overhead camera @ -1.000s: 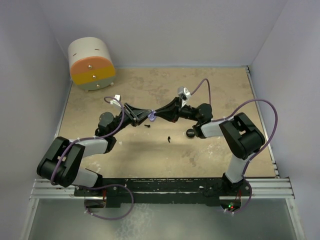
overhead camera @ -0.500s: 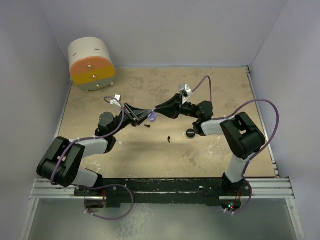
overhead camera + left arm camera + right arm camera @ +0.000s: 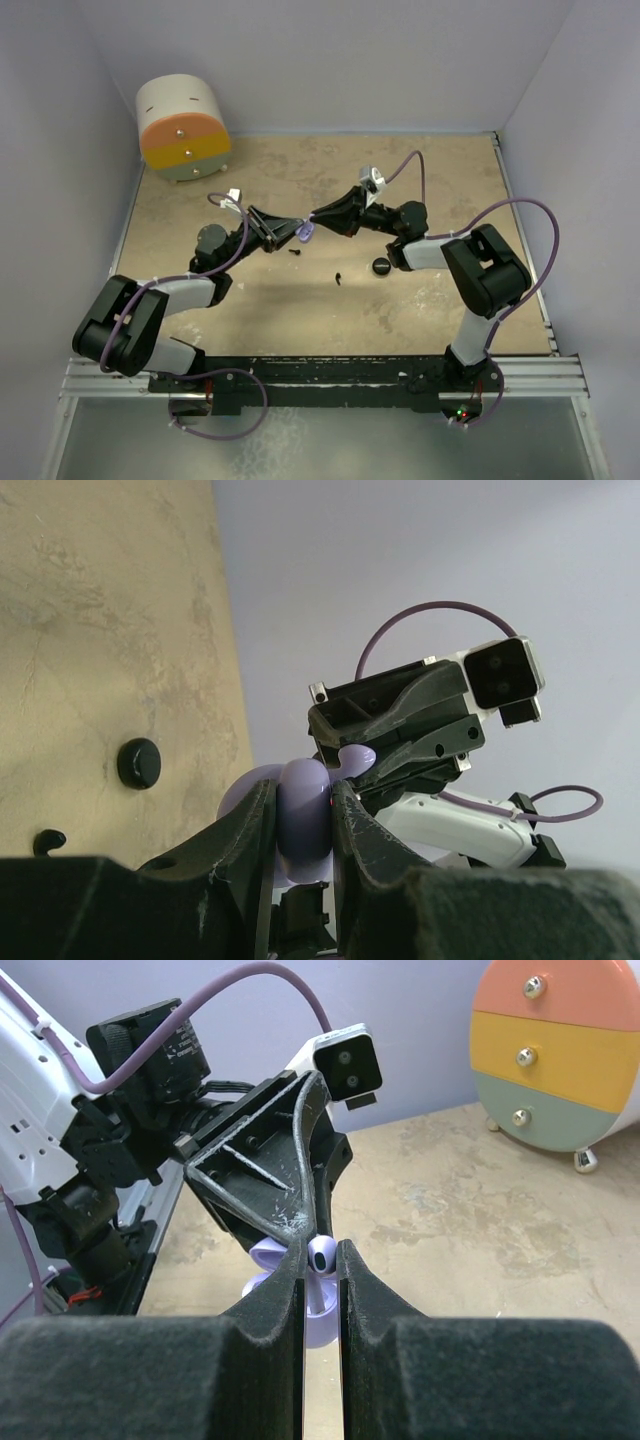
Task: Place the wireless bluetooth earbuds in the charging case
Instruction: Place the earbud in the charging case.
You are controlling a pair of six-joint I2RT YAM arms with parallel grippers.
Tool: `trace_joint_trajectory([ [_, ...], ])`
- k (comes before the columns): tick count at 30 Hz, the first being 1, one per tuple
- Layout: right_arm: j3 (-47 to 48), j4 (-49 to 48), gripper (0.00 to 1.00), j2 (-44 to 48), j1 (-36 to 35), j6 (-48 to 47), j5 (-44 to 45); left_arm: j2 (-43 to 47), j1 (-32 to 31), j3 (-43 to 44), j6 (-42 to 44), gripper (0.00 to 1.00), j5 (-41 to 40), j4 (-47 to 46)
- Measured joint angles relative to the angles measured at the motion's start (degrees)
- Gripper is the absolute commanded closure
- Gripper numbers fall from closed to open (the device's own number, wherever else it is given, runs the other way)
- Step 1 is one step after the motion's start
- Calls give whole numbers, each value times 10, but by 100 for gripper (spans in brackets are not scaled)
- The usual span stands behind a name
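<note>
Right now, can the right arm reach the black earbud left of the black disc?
Probably not yet: the right arm has its jaws shut on a lavender earbud at the lavender case. The black earbud lies uncovered on the table, close below.

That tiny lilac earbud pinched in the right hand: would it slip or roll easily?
Probably slippery: the earbud looks smooth and glossy, and it is pinched only at the tips of the right hand. It is likely very light, since it is far smaller than those fingers. Its rounded head might roll if dropped.
</note>
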State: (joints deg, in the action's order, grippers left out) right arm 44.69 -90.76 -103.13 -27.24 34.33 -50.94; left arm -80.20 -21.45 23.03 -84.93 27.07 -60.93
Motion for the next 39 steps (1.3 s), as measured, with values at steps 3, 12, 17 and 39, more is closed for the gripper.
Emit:
trace_joint_trajectory([
  [3, 0, 0, 100, 0, 2, 0, 0, 1, 0, 0, -1, 100, 0, -5],
  [12, 0, 0, 100, 0, 6, 2, 0, 6, 0, 0, -2, 100, 3, -12],
  [17, 0, 0, 100, 0, 7, 3, 0, 6, 0, 0, -2, 100, 4, -12],
  [39, -1, 0, 100, 0, 7, -17, 9, -29, 0, 0, -41, 100, 4, -78],
])
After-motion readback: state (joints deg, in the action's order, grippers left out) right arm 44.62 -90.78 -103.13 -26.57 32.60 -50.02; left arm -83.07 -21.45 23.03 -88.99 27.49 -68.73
